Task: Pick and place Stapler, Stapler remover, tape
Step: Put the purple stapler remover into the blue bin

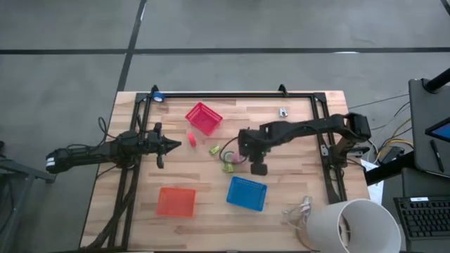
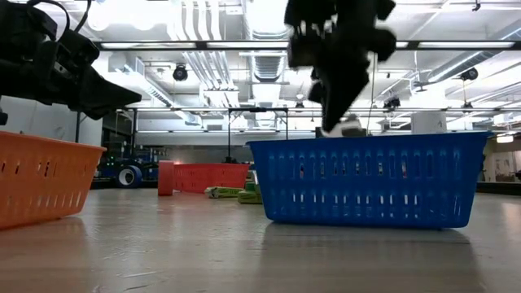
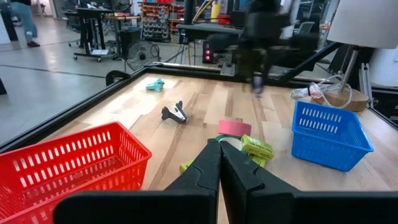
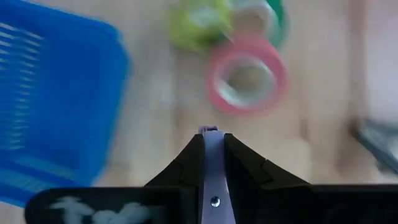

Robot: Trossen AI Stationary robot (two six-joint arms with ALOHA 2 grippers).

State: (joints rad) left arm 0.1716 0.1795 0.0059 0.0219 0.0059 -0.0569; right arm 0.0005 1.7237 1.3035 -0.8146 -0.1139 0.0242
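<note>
Wooden desk (image 1: 295,211) carrying red basket (image 1: 204,117) at 11 o'clock, orange basket (image 1: 176,202) at 7, blue basket (image 1: 247,193) at 5. Mid-carry, apparently: lowering into the blue basket next. Right gripper (image 1: 259,169) above its rim, jaws pinching a thin silvery piece (image 4: 210,180). Left gripper (image 1: 184,145) closed, empty. Pink tape roll (image 4: 247,73) and green tape roll (image 4: 267,15) at centre.

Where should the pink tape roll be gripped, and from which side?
The pink tape roll lies flat, hole upward. Best come from straight above: one finger in the pale centre, one outside, on the wall away from the green roll.
</note>
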